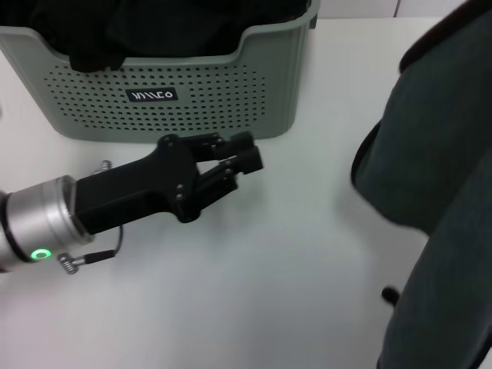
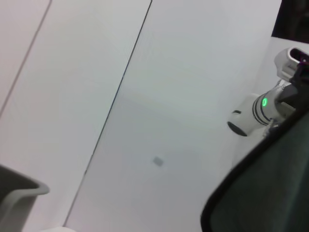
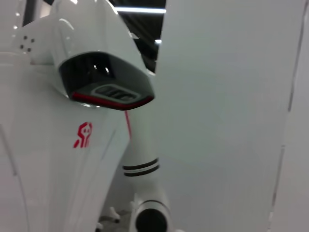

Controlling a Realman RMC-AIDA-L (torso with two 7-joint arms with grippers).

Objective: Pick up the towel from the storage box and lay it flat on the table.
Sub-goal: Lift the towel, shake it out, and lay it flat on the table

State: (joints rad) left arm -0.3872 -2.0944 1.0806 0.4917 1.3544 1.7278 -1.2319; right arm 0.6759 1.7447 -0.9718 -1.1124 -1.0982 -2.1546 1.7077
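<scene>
The towel (image 1: 438,154), dark grey-green with black edge trim, hangs in the air at the right, above the table (image 1: 269,269); its top is out of frame. It also shows in the left wrist view (image 2: 270,193), below my right arm's wrist (image 2: 260,108). The storage box (image 1: 154,92) stands at the back left with its label facing me. My left gripper (image 1: 244,152) is mostly closed and empty, low over the table just in front of the box's right end. My right gripper's fingers are out of sight.
A plain black cloth (image 1: 154,27) lies inside the storage box. A corner of the box (image 2: 19,198) shows in the left wrist view. The right wrist view shows only my white body and head (image 3: 106,87).
</scene>
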